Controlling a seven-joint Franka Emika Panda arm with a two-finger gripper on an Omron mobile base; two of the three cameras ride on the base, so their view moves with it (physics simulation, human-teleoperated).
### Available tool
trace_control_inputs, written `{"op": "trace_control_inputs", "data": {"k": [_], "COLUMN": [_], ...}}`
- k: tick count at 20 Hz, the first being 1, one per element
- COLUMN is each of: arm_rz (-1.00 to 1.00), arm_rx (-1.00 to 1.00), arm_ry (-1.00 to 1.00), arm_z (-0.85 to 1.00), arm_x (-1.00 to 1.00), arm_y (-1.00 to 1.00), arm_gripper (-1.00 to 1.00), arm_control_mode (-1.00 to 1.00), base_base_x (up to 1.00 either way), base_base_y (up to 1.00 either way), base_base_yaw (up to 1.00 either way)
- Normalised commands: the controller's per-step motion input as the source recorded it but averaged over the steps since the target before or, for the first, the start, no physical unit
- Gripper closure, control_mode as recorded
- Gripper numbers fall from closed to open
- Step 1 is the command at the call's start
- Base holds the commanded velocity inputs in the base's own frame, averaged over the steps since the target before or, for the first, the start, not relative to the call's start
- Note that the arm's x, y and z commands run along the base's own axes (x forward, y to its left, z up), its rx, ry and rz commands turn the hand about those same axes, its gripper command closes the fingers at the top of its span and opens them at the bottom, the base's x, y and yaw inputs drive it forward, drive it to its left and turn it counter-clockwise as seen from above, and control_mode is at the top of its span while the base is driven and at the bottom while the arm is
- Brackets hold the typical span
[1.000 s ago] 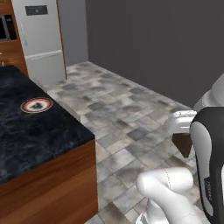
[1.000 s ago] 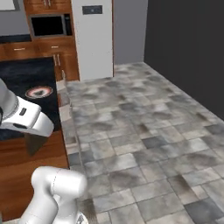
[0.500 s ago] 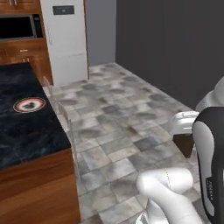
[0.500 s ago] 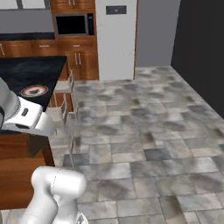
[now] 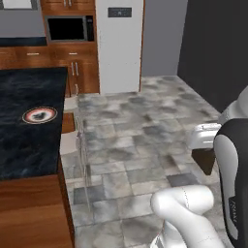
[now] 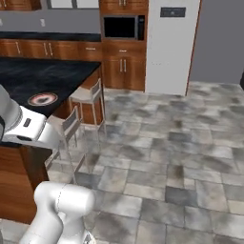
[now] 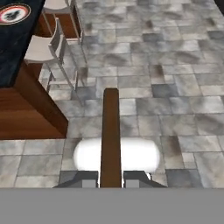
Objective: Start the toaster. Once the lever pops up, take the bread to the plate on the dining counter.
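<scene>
Bread (image 7: 110,135), seen edge-on, sits clamped in the end effector (image 7: 110,177) over the floor; plate (image 7: 14,13) waits on the dining worktop (image 7: 13,48), ahead and off left.

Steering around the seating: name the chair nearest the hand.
The near chair, beside the dining counter's wooden end, is closest to the hand gripping the bread. The other chair stands farther along the counter.
</scene>
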Motion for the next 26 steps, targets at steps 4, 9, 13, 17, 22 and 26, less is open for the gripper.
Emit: {"op": "trace_control_inputs", "data": {"k": [4,9,13,17,22,26], "arm_rz": [0.0,0.0,0.0,0.0,0.0,0.0], "arm_rx": [0.0,0.0,0.0,0.0,0.0,0.0], "arm_ry": [0.0,0.0,0.0,0.0,0.0,0.0], "arm_z": [0.0,0.0,0.0,0.0,0.0,0.0], "arm_x": [0.0,0.0,0.0,0.0,0.0,0.0], "arm_y": [0.0,0.0,0.0,0.0,0.0,0.0], "arm_gripper": [1.0,1.0,1.0,1.0,1.0,1.0], "arm_control_mode": [1.0,1.0,1.0,1.0,1.0,1.0], "base_base_x": [0.77,0.8,0.82,0.72,0.53,0.44], "base_base_y": [-0.6,-0.55,-0.54,-0.56,-0.54,-0.47], "base_base_yaw": [0.6,0.62,0.61,0.62,0.65,0.63]}}
